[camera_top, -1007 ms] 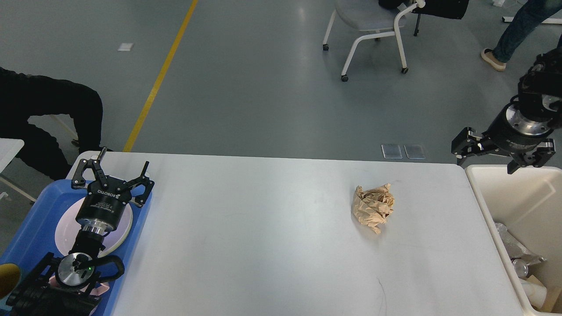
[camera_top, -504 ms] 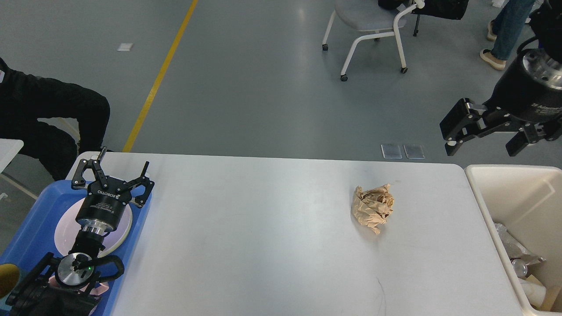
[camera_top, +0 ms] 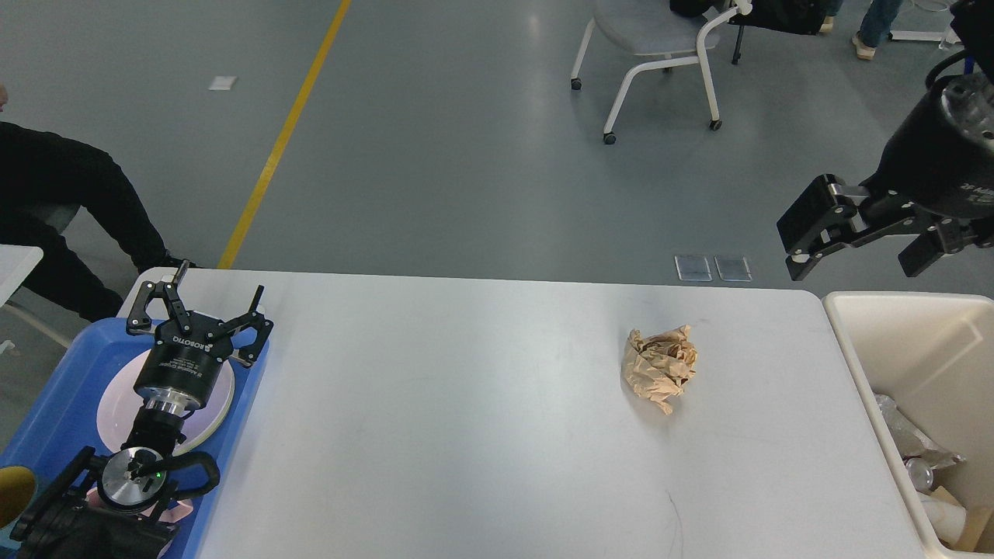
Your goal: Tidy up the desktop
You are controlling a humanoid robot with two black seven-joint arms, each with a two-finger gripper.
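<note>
The white desktop point(camera_top: 466, 435) fills the middle of the head view. One crumpled brown paper ball point(camera_top: 658, 366) lies on its right half. My left gripper point(camera_top: 220, 283) hovers open and empty at the table's far left, over the blue tray point(camera_top: 54, 388). My right gripper point(camera_top: 854, 268) hangs open and empty in the air, above the far left corner of the beige bin point(camera_top: 842, 326) and up and to the right of the paper ball.
A white plate point(camera_top: 116, 400) lies in the blue tray under my left arm, and a yellow cup point(camera_top: 12, 497) shows at the bottom left edge. The bin holds trash point(camera_top: 924, 466). A seated person point(camera_top: 54, 194) is at the left and a chair point(camera_top: 660, 46) stands beyond the table.
My right gripper has risen from just over the bin and shifted slightly left, staying open. The left arm and the paper ball have not moved. The person at the far right walked away.
</note>
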